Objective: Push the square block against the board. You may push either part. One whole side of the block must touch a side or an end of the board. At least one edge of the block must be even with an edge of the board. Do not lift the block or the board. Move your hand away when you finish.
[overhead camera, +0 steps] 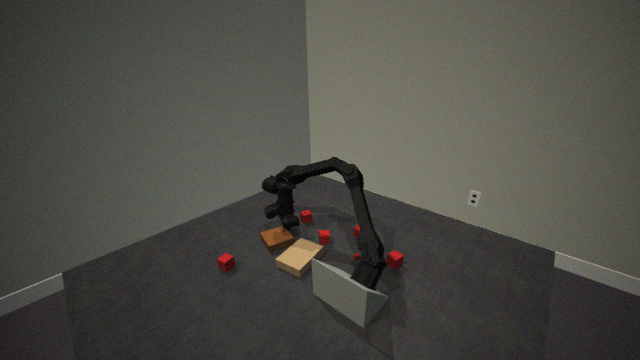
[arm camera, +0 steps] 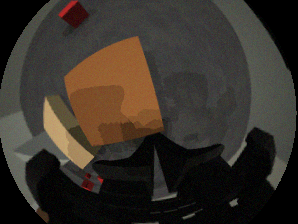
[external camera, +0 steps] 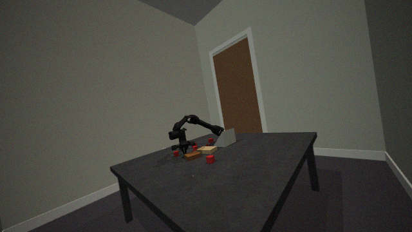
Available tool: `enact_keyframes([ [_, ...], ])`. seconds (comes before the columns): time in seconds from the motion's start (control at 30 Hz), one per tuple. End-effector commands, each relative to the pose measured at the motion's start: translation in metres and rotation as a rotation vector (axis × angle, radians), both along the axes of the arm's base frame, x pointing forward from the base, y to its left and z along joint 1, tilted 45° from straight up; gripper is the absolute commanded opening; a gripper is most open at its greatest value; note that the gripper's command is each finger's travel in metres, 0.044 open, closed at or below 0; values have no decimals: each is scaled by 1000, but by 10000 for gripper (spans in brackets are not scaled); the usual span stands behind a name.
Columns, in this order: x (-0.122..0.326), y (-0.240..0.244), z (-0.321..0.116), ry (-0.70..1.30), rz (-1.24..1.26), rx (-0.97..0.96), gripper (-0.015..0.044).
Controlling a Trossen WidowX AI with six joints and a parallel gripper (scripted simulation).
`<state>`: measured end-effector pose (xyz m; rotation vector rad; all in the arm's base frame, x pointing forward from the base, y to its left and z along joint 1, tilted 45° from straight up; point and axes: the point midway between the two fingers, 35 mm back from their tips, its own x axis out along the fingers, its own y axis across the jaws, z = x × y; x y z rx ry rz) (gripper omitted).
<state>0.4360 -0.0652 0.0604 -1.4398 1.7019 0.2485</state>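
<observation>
The square block [overhead camera: 276, 237] [external camera: 192, 156] [arm camera: 112, 92] is orange-brown and lies flat on the table. The board [overhead camera: 300, 256] [external camera: 207, 149] [arm camera: 62, 135] is pale tan, larger, and lies flat beside it, turned at an angle to it. In the top view a narrow dark gap shows between them; I cannot tell whether a corner touches. My gripper [external camera: 184, 153] [arm camera: 152, 132] is shut and empty, pointing down. Its tips are low at the block's edge, near a corner on the side away from the top camera. Whether they touch the block is unclear.
A red cube [overhead camera: 226, 262] [external camera: 210, 159] [arm camera: 74, 14] stands apart on the near side. Other red cubes [overhead camera: 306, 216] [overhead camera: 324, 237] [overhead camera: 395, 259] stand behind the block, behind the board and by the arm base. A pale wedge [overhead camera: 340, 292] [external camera: 228, 138] stands beside the base.
</observation>
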Motion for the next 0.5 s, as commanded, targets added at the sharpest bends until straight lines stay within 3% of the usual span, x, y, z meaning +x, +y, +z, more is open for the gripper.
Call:
enact_keyframes([
  [0.0, 1, 2, -7, 5, -8, 3, 0],
  [0.47, 8, 17, -21, 4, -8, 4, 0],
])
